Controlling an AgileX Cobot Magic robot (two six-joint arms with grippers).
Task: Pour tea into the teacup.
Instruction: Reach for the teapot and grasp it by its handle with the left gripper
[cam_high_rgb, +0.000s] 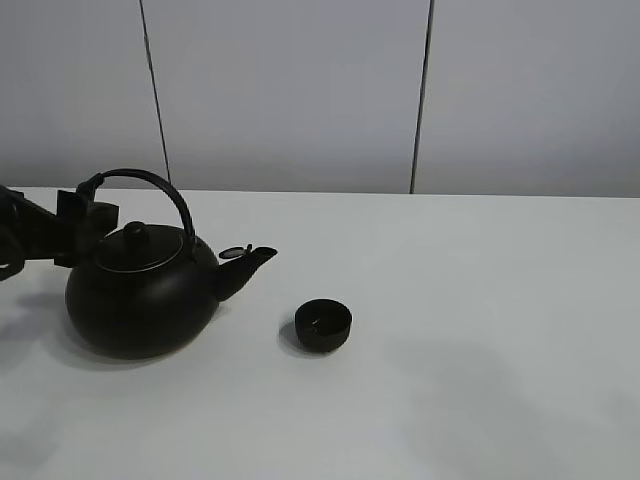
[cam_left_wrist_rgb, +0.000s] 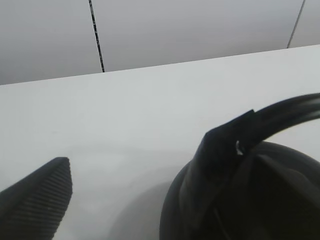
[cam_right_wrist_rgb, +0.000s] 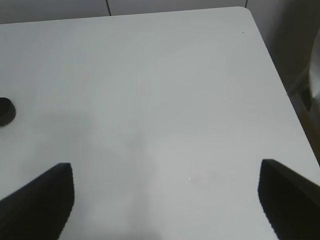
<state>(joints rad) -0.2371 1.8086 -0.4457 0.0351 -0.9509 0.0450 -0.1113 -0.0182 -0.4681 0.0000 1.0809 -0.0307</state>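
The small black teacup (cam_high_rgb: 322, 325) stands upright on the white table (cam_high_rgb: 480, 300), just right of the kettle's spout (cam_high_rgb: 250, 265) and apart from it. The big black kettle (cam_high_rgb: 140, 295) rests on the table at the left, lid on. My left gripper (cam_high_rgb: 88, 215) is at the left end of the arched handle (cam_high_rgb: 150, 178). In the left wrist view one ribbed finger (cam_left_wrist_rgb: 35, 200) stands well away from the handle (cam_left_wrist_rgb: 225, 145), so the gripper is open; the other finger is hidden. My right gripper (cam_right_wrist_rgb: 167, 175) is open and empty over bare table; the teacup's edge (cam_right_wrist_rgb: 6, 111) shows far off.
The table's right edge and rounded far corner (cam_right_wrist_rgb: 245, 10) show in the right wrist view, with a chair-like object (cam_right_wrist_rgb: 312, 85) beyond it. A grey panelled wall (cam_high_rgb: 300, 90) runs behind the table.
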